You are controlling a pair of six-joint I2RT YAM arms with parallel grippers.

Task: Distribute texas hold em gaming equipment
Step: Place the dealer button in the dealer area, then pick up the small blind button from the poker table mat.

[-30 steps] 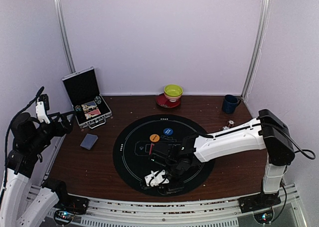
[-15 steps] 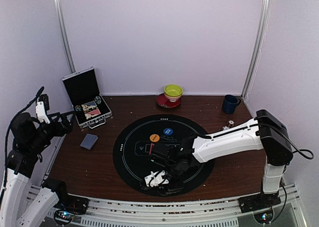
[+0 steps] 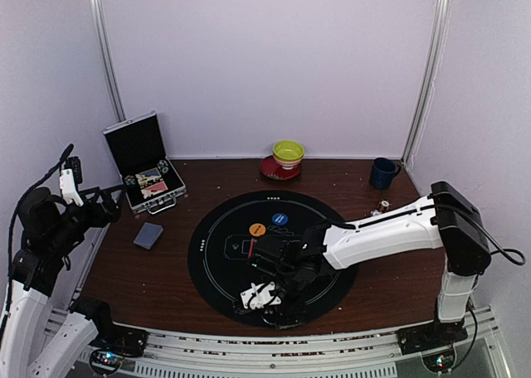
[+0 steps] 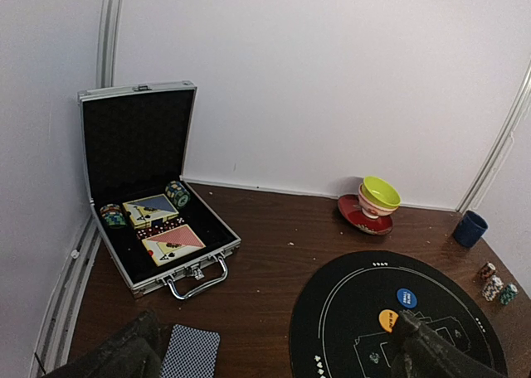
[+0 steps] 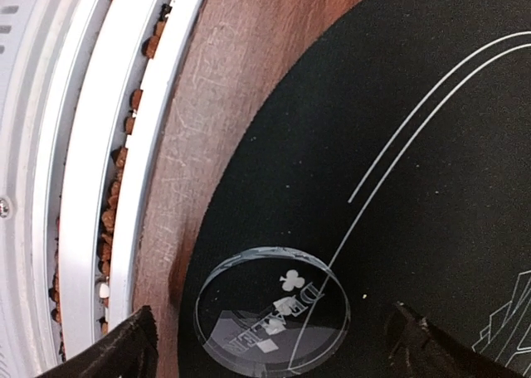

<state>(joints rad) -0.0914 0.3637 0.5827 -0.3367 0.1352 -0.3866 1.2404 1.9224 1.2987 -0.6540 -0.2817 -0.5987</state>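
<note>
Right wrist view shows the right tool [image 5: 270,349] with its fingers spread wide over the near rim of the black mat [image 5: 431,146]. A clear dealer disc [image 5: 272,317] lies flat on the mat between them, just inside that rim. Neither finger seems to touch the disc, though its glassy edge is hard to trace against the black.

The step in hand looks like setting this disc down. To finish it well, the tool should rise straight up with the fingers wide and make no sideways move until it is clear. The disc would probably slide easily, and the bare desk [image 5: 207,104] begins just past the rim.

The left tool [image 4: 274,353] hangs off to the left of the mat, fingers apart and nothing between them. The card deck [image 3: 148,235] lies on the desk just left of the mat. The orange button [image 3: 257,229] and blue button [image 3: 280,219] sit side by side near the mat's middle. A few chips [image 3: 383,205] stand beyond its far right edge. The open case [image 4: 158,220], off the mat's far left, holds more cards and chips.
</note>
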